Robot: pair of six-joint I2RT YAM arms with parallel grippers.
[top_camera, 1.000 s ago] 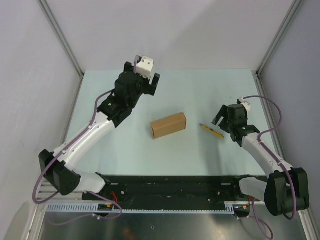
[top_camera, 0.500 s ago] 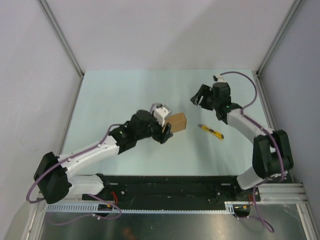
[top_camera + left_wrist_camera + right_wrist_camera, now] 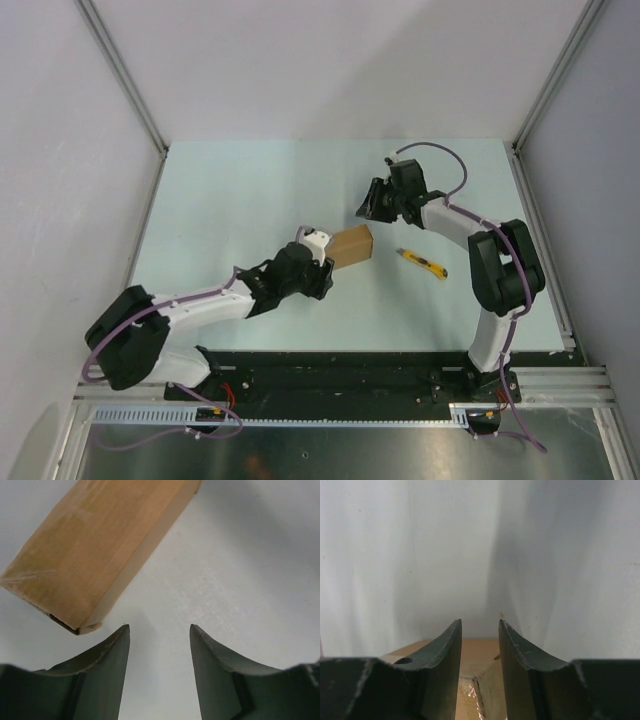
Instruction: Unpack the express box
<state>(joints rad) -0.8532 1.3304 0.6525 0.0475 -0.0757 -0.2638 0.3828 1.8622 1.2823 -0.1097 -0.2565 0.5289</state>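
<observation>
The express box, a small brown carton, lies shut on the pale table near the middle. My left gripper sits at its near-left end. In the left wrist view the express box lies up and to the left. Its corner is just outside my left gripper, which is open over bare table. My right gripper hovers at the box's far-right corner. In the right wrist view my right gripper stands narrowly open above the express box, pinching nothing.
A slim yellow utility knife lies on the table just right of the box, near the right forearm. Grey walls with metal corner posts enclose the table on three sides. The black base rail runs along the near edge.
The left arm swung from the back left down to the box's near-left end. The right arm went from beside the knife to the box's far-right corner. Both grippers narrowed.
</observation>
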